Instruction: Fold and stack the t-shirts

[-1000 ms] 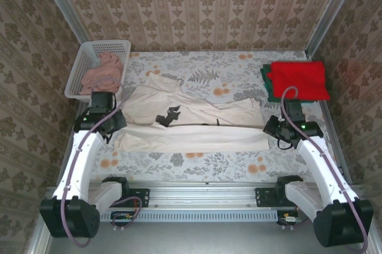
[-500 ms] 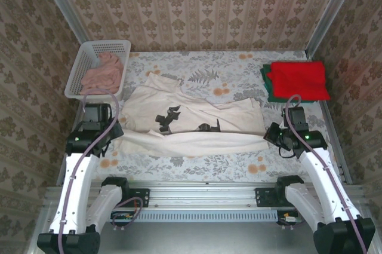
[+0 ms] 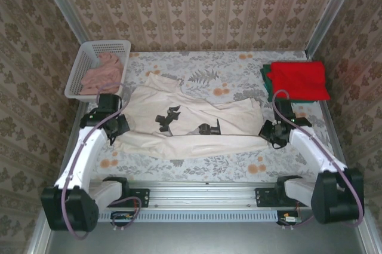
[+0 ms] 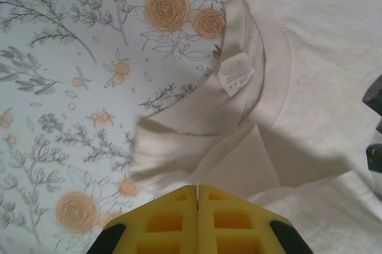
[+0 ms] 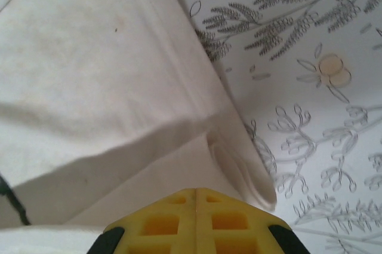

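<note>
Cream-white t-shirt (image 3: 191,124) lying lengthwise across the middle of the table (image 3: 239,63), collar toward the left edge; left gripper (image 4: 197,191) pinching closed on cloth beside the collar; right gripper (image 5: 196,193) pinching closed on the hem end; red t-shirt (image 3: 298,79) resting folded on the dark green t-shirt (image 3: 266,84) at the far right corner; step judged: lengthwise fold in hand; next move calling for both arms carrying the near edge evenly toward the far edge.

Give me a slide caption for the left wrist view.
Left gripper shut on the cream t-shirt near its collar tag.

White arms (image 3: 80,158), blk joints (image 3: 68,212), purple cables (image 3: 341,173), yellow gripper (image 4: 197,189).
</note>
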Motion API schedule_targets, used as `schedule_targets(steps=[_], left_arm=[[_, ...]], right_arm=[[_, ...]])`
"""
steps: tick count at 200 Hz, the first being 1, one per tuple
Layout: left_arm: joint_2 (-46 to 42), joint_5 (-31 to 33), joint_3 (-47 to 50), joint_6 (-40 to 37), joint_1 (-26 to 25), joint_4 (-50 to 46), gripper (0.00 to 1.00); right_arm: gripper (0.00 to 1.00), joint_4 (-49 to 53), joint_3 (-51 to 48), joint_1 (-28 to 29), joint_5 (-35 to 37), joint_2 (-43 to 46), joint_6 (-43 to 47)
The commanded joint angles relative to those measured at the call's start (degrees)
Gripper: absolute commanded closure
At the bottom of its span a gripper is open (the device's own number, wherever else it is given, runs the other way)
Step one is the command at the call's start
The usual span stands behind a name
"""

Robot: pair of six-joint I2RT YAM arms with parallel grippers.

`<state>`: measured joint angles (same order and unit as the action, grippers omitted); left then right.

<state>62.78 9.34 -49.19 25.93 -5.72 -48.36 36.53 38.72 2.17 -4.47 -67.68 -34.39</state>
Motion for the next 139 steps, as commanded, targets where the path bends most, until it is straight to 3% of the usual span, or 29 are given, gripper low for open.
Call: schedule_targets(steps=[1,25,49,83,107,139], left_arm=[[4.85,1.61,-2.29,-0.33,-0.34,3.78,1.00],[8.98,3.09,-3.89,-0.95,-0.26,3.60,1.00],[7.42,3.20,-4.10,-1.23,-0.22,2.49,1.00],[-0.12,1.55,-2.99,-0.56,-0.27,-0.05,1.00],[-10.07,0.50,-1.58,1.11,-0.18,-1.58,1.00],[-19.14,1.67,-0.42,2.54,-0.26,-5.74,1.00]], right_arm=[[0.97,-4.25,4.38,-0.41,1.52,-5.97,1.89],[1.00,-4.13,6.82,-0.49,0.46,-10.82,2.74],[1.00,-2.58,6.09,-0.38,-0.32,-8.69,2.50],[1.00,2.75,2.68,0.93,-2.14,6.30,-0.23],[1.00,10.02,2.25,1.93,-0.03,17.54,-2.28],[1.00,16.09,2.22,2.46,0.11,25.12,-3.65]])
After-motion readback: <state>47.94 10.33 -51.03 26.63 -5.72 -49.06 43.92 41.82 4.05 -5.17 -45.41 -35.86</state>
